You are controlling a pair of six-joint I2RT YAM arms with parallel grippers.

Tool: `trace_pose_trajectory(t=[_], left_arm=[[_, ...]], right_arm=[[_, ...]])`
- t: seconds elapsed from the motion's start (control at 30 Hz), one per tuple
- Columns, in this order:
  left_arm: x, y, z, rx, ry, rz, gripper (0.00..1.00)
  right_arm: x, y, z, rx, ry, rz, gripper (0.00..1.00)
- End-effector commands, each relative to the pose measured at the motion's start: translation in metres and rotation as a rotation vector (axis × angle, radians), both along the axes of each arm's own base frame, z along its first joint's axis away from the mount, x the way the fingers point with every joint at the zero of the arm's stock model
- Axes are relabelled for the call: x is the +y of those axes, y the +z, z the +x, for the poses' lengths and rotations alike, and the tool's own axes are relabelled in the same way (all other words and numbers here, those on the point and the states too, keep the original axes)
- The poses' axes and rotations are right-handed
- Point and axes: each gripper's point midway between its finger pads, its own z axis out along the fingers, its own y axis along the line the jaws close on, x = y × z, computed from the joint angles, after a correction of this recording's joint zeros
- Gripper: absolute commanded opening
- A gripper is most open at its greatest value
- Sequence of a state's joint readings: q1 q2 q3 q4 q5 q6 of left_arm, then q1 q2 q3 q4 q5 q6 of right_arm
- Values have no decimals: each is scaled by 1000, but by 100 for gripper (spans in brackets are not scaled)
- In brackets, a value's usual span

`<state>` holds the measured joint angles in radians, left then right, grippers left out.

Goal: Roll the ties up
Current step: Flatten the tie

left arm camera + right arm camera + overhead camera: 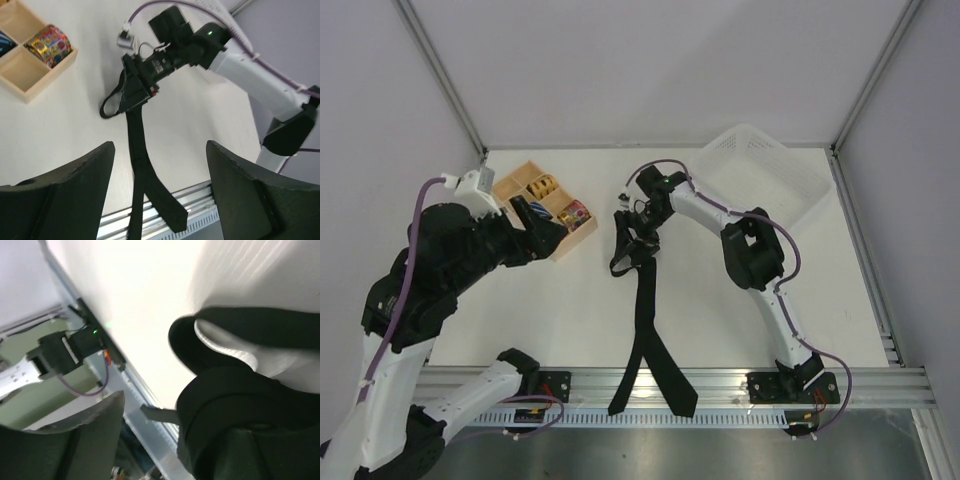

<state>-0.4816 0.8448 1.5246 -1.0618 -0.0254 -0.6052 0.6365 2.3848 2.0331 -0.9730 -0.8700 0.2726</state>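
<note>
A black tie [642, 310] lies down the middle of the table, its two ends hanging over the front rail. Its upper part is bunched into a loop under my right gripper [632, 225]. In the right wrist view the tie [250, 405] is wrapped round one finger; the other finger [65, 440] stands well apart, so the right gripper [155, 400] is open. My left gripper [542, 238] is open and empty, hovering over the wooden box's near corner. The left wrist view shows the tie [135, 145] between its spread fingers, with the left gripper [160, 146] high above it.
A wooden compartment box [535, 185] at the back left holds a colourful rolled tie [576, 213] and others; the box also shows in the left wrist view [30, 75]. A white mesh basket [770, 175] stands at the back right. A metal rail [720, 380] runs along the front edge.
</note>
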Motion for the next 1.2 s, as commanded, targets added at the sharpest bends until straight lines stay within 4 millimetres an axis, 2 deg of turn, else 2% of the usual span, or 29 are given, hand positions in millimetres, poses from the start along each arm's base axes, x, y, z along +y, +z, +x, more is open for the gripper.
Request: trace_pose_trajectory(t=[0.0,0.03,0.1,0.13,0.17,0.23,0.27,0.3,0.4,0.43,0.47,0.5,0.53,0.57,0.6,0.63,0.67,0.7,0.73,0.77,0.83,0.87,0.9,0.97,1.03,1.07,1.1,1.17], left_arm=[[-3,-33,13,125,25,59,81],[-6,-40,15,147,17,64,82],[-15,-56,25,193,-1,76,86],[-17,-61,29,202,-2,83,89],[-26,-69,32,216,-42,80,90],[-35,-87,43,267,-55,100,92],[-41,-96,47,289,-78,97,92],[-46,-103,51,312,-84,97,92],[-59,-127,73,370,-80,106,89],[-60,-131,79,375,-72,114,88],[-65,-141,92,386,-63,128,87],[-65,-142,101,374,-46,139,85],[-68,-145,110,368,-44,153,83],[-72,-152,124,359,-42,170,82],[-75,-156,132,359,-39,178,81],[-76,-160,139,351,-32,187,81],[-81,-166,149,356,-30,187,79],[-78,-167,154,352,-7,202,73],[-77,-167,158,347,4,208,70],[-79,-166,160,347,10,198,69],[-77,-164,159,344,25,188,64],[-75,-165,155,354,32,186,64],[-74,-164,154,354,41,185,64],[-70,-162,146,358,45,176,64],[-67,-155,139,347,48,165,64],[-64,-155,134,353,52,161,64],[-63,-154,131,349,54,156,64],[-57,-149,121,345,58,156,65]], right_arm=[[-8,25,14,-170,-36,-83,71],[-12,40,20,-218,-61,-70,75],[-33,38,31,-263,-116,-137,80],[-43,55,35,-313,-144,-145,83],[-60,57,47,-345,-186,-185,84],[-83,61,52,-374,-229,-223,87],[-94,77,54,-406,-255,-212,92],[-112,72,55,-384,-283,-231,93],[-141,88,49,-418,-322,-261,95],[-150,83,39,-410,-317,-291,95],[-159,82,37,-437,-333,-330,93],[-163,97,29,-477,-353,-322,92],[-165,81,15,-461,-341,-346,87],[-165,79,8,-467,-359,-354,84],[-165,91,-4,-513,-380,-319,82],[-156,96,0,-574,-407,-264,75],[-147,74,-27,-538,-398,-270,71],[-138,74,-35,-557,-401,-230,68],[-120,89,-40,-611,-412,-135,64],[-108,73,-66,-581,-365,-122,64],[-88,70,-84,-553,-370,-67,62],[-78,62,-100,-547,-343,-78,62],[-74,52,-107,-520,-349,-98,62],[-66,29,-120,-518,-322,-184,72],[-58,20,-121,-540,-330,-223,80],[-53,7,-123,-535,-315,-253,81],[-48,5,-126,-547,-303,-271,83],[-51,-15,-118,-578,-327,-368,86]])
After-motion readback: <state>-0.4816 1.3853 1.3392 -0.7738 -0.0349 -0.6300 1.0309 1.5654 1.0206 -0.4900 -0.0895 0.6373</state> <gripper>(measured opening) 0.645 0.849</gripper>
